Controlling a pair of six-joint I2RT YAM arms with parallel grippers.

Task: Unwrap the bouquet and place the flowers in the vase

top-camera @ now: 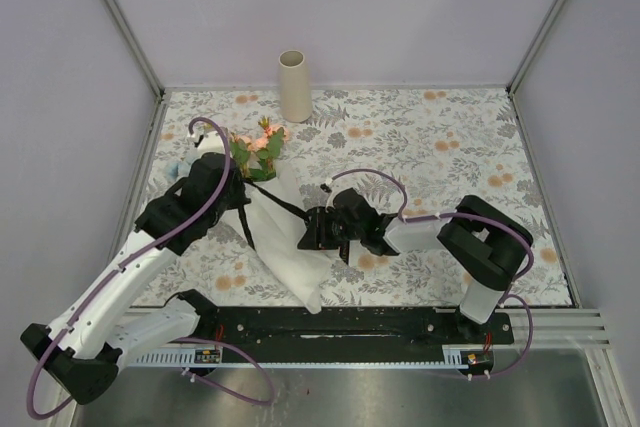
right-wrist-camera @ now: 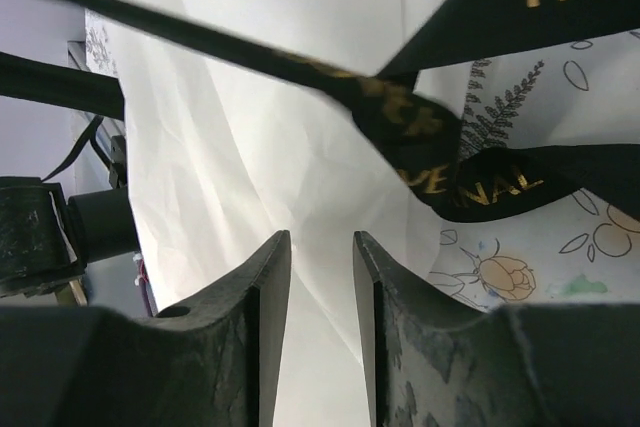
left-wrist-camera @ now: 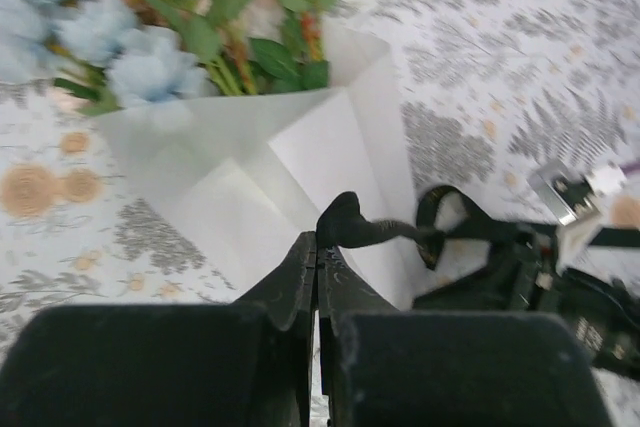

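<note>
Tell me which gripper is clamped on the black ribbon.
The left gripper: its jaws are shut on the black gold-lettered fabric ribbon of the white paper-wrapped bouquet. The right gripper has its jaws apart, the ribbon beyond them.

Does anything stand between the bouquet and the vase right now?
Nothing visible does: only bare floral tablecloth separates the bouquet from the vase. Its stems sit inside white paper, though.
</note>
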